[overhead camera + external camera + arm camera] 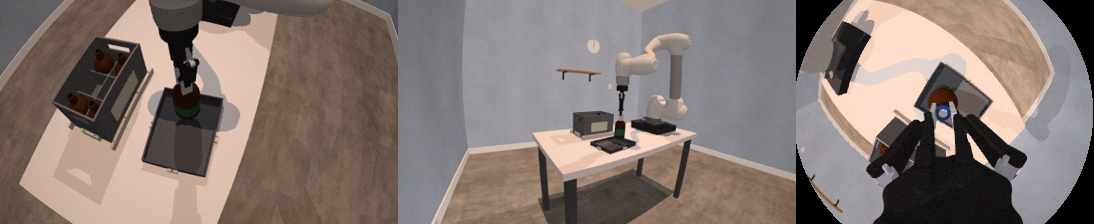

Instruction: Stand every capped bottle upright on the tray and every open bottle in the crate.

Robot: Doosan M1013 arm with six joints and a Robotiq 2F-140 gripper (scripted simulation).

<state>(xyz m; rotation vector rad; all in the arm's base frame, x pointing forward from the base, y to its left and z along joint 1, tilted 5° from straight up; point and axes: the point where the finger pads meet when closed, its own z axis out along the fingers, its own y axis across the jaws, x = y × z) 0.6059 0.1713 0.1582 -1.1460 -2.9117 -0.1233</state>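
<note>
Blue walls, brown floor, white counter [575, 155] on dark legs; a wall shelf [578, 71]; a round clock [593, 46] appears only in the exterior view.

Item: capped bottle [186, 100], brown with a green band. My tool [185, 83] is clenched on its neck, holding it upright over the far end of the tray [158, 121]. From the side the bottle's base sits low at the tray's far edge; I cannot tell whether it touches the floor of the tray.

Item: blue cap [943, 113], seen only by the wrist camera, between my two dark fingers.

Item: crate [125, 92], grey, just beside the tray. The top view alone shows its compartments and four open brown bottles, two at the far end [104, 63] and two at the near end [77, 102].

Obstruction: my wrist covers the bottle's neck from above.

Pose: base [668, 129] at the counter's far corner, upper arm rising vertical, forearm reaching across, wrist pointing straight down.
</note>
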